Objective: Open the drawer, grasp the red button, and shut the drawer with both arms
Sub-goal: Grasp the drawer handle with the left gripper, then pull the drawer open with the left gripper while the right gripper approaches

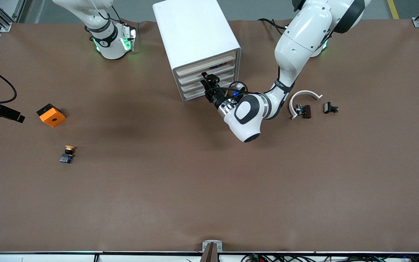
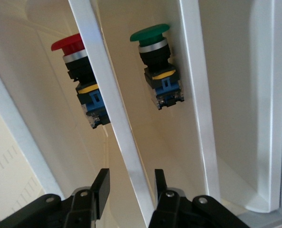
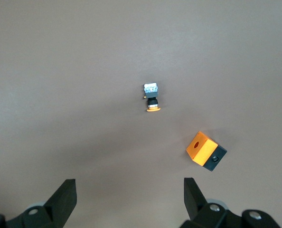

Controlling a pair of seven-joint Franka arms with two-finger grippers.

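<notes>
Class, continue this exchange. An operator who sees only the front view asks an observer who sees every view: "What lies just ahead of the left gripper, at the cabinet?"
Observer: The button with the red cap, beside a green-capped button.
Operator: Is the left gripper gripping anything?
Observer: No. The left gripper is open, its fingers either side of a white strip.
Operator: And the right gripper?
Observer: The right gripper waits open over the table, near the orange cube.
</notes>
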